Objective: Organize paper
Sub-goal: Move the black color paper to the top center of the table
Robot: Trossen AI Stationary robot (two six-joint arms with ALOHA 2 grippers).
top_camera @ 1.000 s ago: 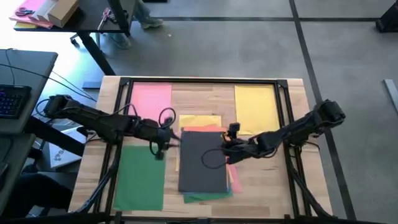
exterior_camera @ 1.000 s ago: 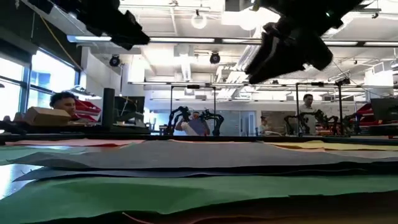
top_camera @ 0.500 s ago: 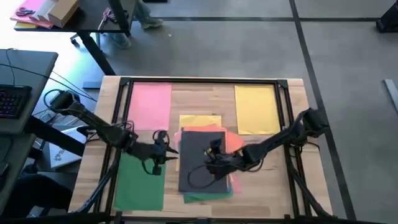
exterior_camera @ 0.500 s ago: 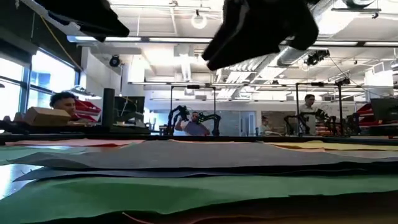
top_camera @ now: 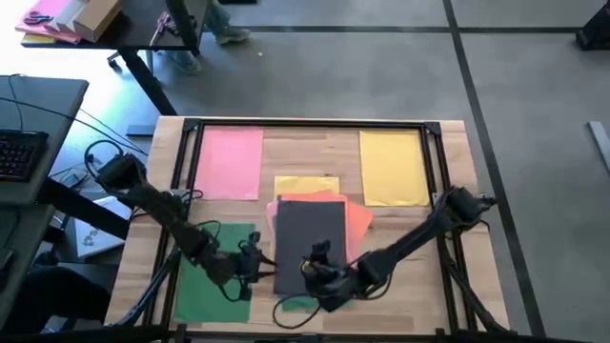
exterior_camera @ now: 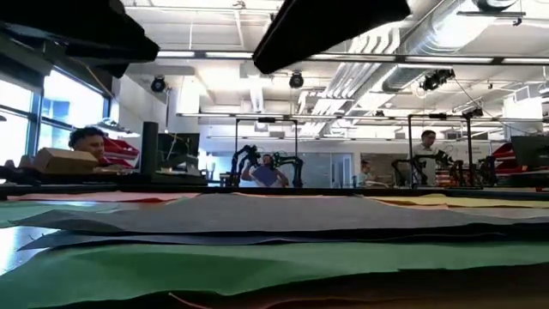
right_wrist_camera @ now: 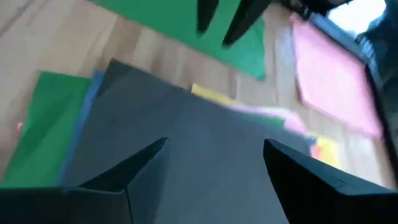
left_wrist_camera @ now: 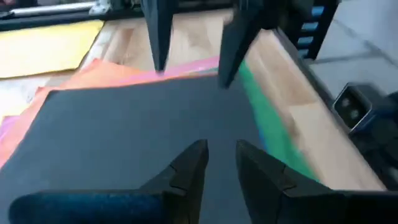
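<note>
Right now I have both arms low at the near end of the central stack, and the job as I read it is to peel off the top sheet, the dark grey sheet [top_camera: 310,243], without dragging the rest. It lies on top of a fanned pile in the middle of the table [top_camera: 315,152], with an orange sheet [top_camera: 357,217] and a yellow edge [top_camera: 307,183] peeking from under it and a green corner [top_camera: 297,304] showing at the near end. Sorted sheets already lie apart: a pink sheet [top_camera: 231,162] at the far left, a yellow sheet [top_camera: 394,167] at the far right, a green sheet [top_camera: 214,272] at the near left. My right gripper [top_camera: 317,273] hangs over the grey sheet's near edge with its fingers spread wide; my left gripper [top_camera: 255,270] sits just beside the grey sheet's left edge, fingers only narrowly parted in its wrist view. To do this well, I would hold the stack down with one claw while the other works a single fingertip under the grey corner only. I would come in shallow, almost parallel to the wood, since thin paper buckles under a steep approach. The risk, I judge, is pinching two sheets at once or skewing the pile.
</note>
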